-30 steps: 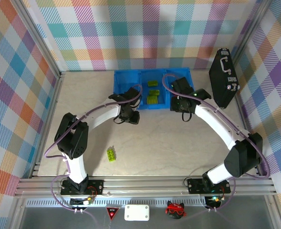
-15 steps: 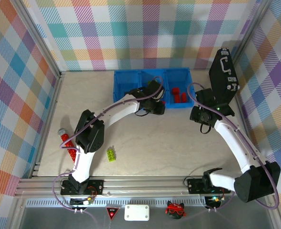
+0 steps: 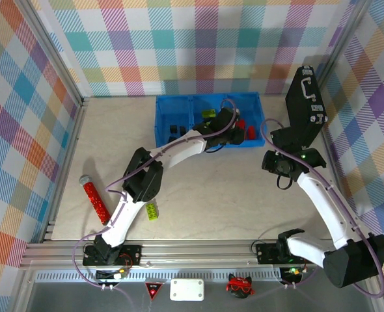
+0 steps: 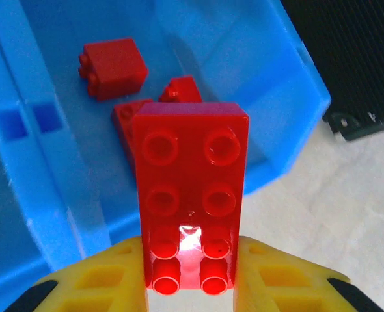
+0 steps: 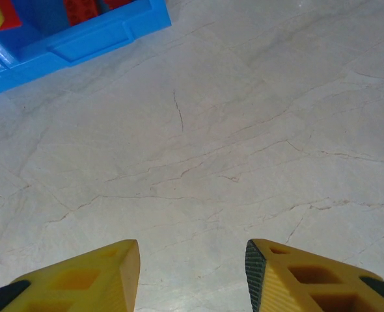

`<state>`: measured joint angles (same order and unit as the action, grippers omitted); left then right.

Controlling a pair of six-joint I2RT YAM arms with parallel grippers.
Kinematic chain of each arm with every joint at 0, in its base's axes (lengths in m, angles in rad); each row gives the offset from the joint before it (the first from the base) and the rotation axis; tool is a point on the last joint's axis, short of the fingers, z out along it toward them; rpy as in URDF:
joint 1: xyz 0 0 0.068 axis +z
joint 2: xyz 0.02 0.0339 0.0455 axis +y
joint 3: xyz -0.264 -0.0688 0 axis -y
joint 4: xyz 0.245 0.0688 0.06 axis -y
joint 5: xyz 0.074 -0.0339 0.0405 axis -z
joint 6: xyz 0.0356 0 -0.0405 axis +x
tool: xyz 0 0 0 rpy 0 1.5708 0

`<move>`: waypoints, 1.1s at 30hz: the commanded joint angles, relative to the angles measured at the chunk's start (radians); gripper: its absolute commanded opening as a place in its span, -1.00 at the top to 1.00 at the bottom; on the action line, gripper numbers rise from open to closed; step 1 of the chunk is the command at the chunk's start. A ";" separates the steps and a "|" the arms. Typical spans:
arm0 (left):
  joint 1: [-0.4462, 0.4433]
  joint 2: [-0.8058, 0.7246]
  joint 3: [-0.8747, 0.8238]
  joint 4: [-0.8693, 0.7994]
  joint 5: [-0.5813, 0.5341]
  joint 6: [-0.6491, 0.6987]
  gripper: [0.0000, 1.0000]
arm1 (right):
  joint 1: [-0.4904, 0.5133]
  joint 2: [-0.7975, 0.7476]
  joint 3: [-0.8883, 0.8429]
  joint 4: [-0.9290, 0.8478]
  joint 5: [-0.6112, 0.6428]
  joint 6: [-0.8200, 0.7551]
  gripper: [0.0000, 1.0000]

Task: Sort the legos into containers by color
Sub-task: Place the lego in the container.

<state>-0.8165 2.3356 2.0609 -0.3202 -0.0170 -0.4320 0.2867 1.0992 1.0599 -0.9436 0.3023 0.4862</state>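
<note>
**Lego clamped over the red bin, other claw empty**

Far left on the tabletop (image 3: pixel 198 188): red glittery tube (image 3: pixel 94 199), lying flat. Nearer the middle: lone lime lego (image 3: pixel 153 210), just beside the left arm's lower link in the overhead view.

Left claw (image 4: pixel 191 276): clenched on a red lego (image 4: pixel 191 195), pinching its near end between yellow fingers (image 4: pixel 94 286), studded face turned up to the wrist camera. Far end of that brick out over the rightmost of the three joined blue containers (image 3: pixel 161 123), above loose red legos (image 4: pixel 114 66) on the compartment floor.

Left arm: stretched long and diagonal from its base at the near left up to the bins, wrist over the divider between the middle and right compartments. Black legos (image 3: pixel 174 129) in the left compartment, green lego (image 3: pixel 209 113) in the middle one.

Right claw (image 5: pixel 192 255): released, jaws parted with nothing between them, hovering over bare tabletop near the containers' right corner, not touching.

Right arm: folded, elbow low at the near right edge, forearm angled up and inward, wrist just below the black case (image 3: pixel 306 104) in the overhead view.
</note>
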 commanded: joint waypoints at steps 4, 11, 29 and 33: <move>-0.048 0.089 0.083 0.139 -0.210 -0.026 0.38 | -0.008 -0.036 -0.023 -0.026 -0.023 0.009 0.03; -0.065 0.135 0.114 0.148 -0.360 0.006 0.32 | -0.008 -0.051 -0.046 -0.020 -0.032 0.012 0.03; -0.080 0.061 0.069 0.155 -0.377 0.022 -0.01 | -0.008 -0.052 -0.062 -0.009 -0.040 -0.003 0.03; -0.079 0.020 0.054 0.140 -0.341 0.033 0.02 | -0.007 -0.048 -0.072 -0.001 -0.046 0.002 0.03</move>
<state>-0.8936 2.4516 2.1319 -0.1810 -0.3672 -0.4225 0.2859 1.0599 1.0065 -0.9497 0.2718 0.4858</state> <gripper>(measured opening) 0.492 0.484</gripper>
